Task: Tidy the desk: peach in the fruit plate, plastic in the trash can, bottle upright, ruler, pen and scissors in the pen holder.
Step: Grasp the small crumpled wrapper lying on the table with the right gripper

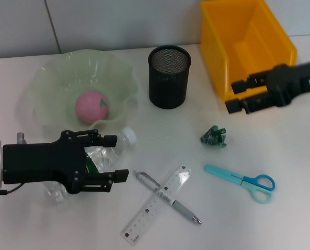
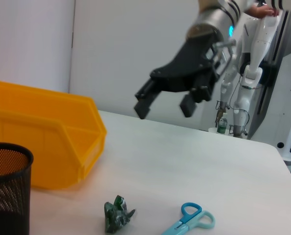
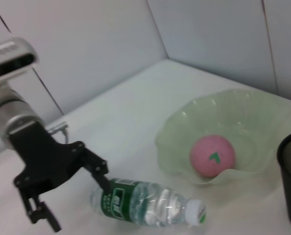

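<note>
Peach (image 1: 92, 106) already resting in the pale green fruit plate (image 1: 50, 78), at about ten o'clock on the desk. Step in hand, by the look of it: picking up the crumpled green plastic.

Water bottle (image 3: 147, 202) lying on its side just beside the plate's near rim, at about eight o'clock, white cap (image 1: 127, 137) pointing toward the desk centre. Left gripper (image 1: 113, 158) poised over the bottle's body, fingers spread wide with the bottle below them; not yet closed on it. Right wrist view confirms the fingers above the green label (image 3: 117, 200), not touching it.

To stand the bottle up well:
- Close on the labelled middle, not the thin clear end, since the plastic looks soft and likely to crush or slip.
- Squeeze gently, then lift a little before tilting, cap end upward.
- Swing away from the plate's wavy rim, toward six o'clock, to avoid nudging it.
- Set the base flat on bare desk, well apart from the pen (image 1: 168, 197) and clear ruler (image 1: 157, 203) crossed at about six o'clock.
- Release only once upright and steady.

Right gripper (image 1: 239, 95) moving at two o'clock beside the yellow bin (image 1: 248, 47), fingers apart, holding nothing. Still to be done: water bottle, blue scissors (image 1: 243, 180) at four o'clock, pen and ruler, with the black mesh pen holder (image 1: 169, 76) at twelve o'clock.
</note>
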